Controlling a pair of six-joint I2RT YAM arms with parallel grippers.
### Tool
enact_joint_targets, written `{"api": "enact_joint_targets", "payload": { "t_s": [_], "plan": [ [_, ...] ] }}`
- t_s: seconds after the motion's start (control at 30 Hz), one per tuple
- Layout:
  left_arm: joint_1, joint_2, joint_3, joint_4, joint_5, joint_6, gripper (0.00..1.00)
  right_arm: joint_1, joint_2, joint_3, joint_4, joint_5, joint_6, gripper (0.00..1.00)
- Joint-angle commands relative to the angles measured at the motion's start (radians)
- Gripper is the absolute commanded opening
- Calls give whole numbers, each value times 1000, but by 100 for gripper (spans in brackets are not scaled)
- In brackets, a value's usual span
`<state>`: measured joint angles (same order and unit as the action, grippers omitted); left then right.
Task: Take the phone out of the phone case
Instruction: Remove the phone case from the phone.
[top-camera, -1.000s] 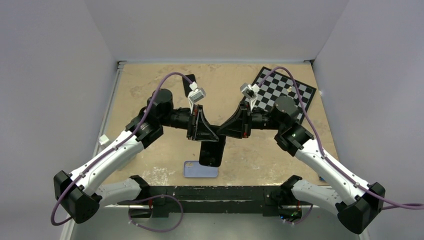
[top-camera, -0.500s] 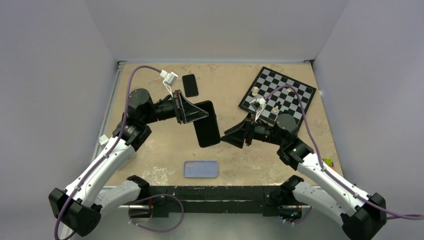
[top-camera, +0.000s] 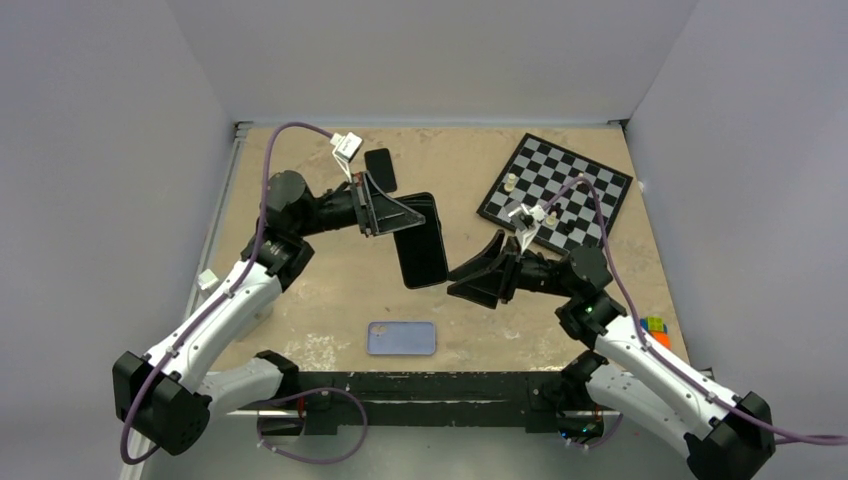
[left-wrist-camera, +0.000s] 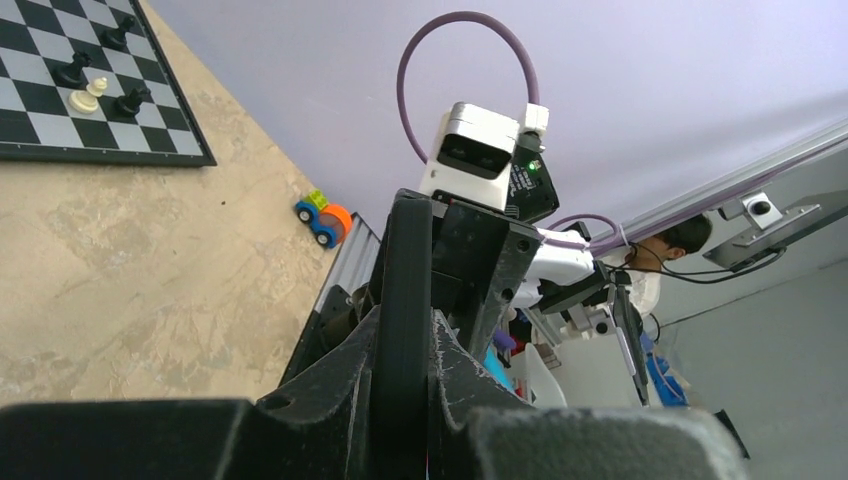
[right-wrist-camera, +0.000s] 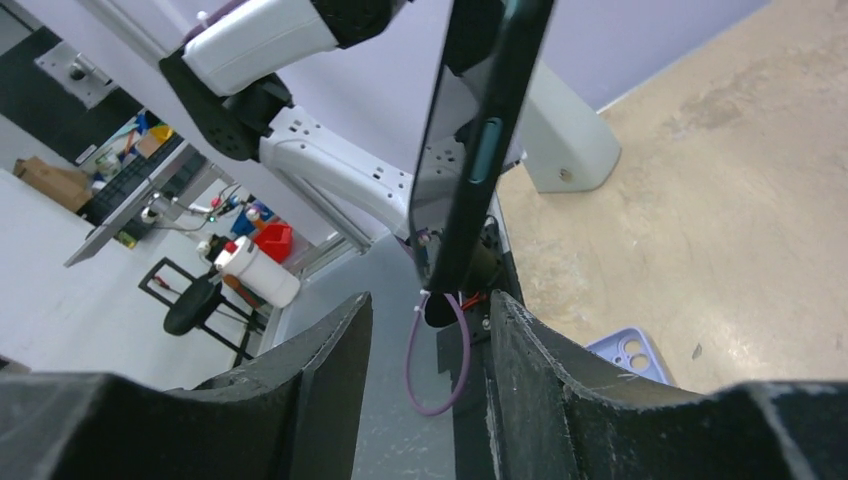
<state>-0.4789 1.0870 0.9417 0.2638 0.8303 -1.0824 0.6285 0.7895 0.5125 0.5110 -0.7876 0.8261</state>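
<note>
Overhead view of a tan table (top-camera: 330, 290) with two robot arms reaching in from the near edge. At the far left of centre, a small black handset (top-camera: 379, 170) lies flat on the table. Just near of it, the left gripper (top-camera: 398, 213) is clamped on one end of the phone (top-camera: 424, 256), still in its black case and held off the table with its long side running near to far. In the left wrist view the phone (left-wrist-camera: 402, 320) is seen edge-on, pinched tight between the two dark fingers (left-wrist-camera: 335, 385). Another case (top-camera: 401, 338), pale lavender-blue, lies flat by the near edge of the table, well apart from the phone and touched by neither arm. To the right of the phone's near end, the right gripper (top-camera: 468, 276) points towards it with its jaws spread wide, holding nothing. The right wrist view shows the phone (right-wrist-camera: 480, 130) upright beyond the spread fingers (right-wrist-camera: 315, 400), not touching them, and a corner of the case (right-wrist-camera: 630, 357) on the table with its camera holes showing. At the far right lies a chessboard (top-camera: 590, 190) with a few pieces
</note>
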Motion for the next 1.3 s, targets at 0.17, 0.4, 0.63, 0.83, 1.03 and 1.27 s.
{"api": "enact_joint_targets", "payload": {
  "t_s": [0.17, 0.4, 0.63, 0.83, 1.03, 1.27],
  "plan": [
    [3, 15, 20, 179, 64, -92, 0, 5, 15, 44, 111, -59, 4, 48],
    [4, 15, 11, 214, 95, -112, 0, 4, 83, 47, 231, -94, 48, 33],
    [3, 13, 15, 229, 124, -116, 0, 4, 108, 63, 267, -132, 44, 32],
    [4, 5, 17, 227, 143, -114, 0, 7, 133, 78, 300, -157, 42, 35],
    [4, -11, 19, 197, 144, -94, 0, 18, 144, 84, 326, -163, 48, 35],
    [3, 2, 12, 304, 174, -214, 0, 27, 156, 83, 361, -209, -6, 0]
  ]
}}
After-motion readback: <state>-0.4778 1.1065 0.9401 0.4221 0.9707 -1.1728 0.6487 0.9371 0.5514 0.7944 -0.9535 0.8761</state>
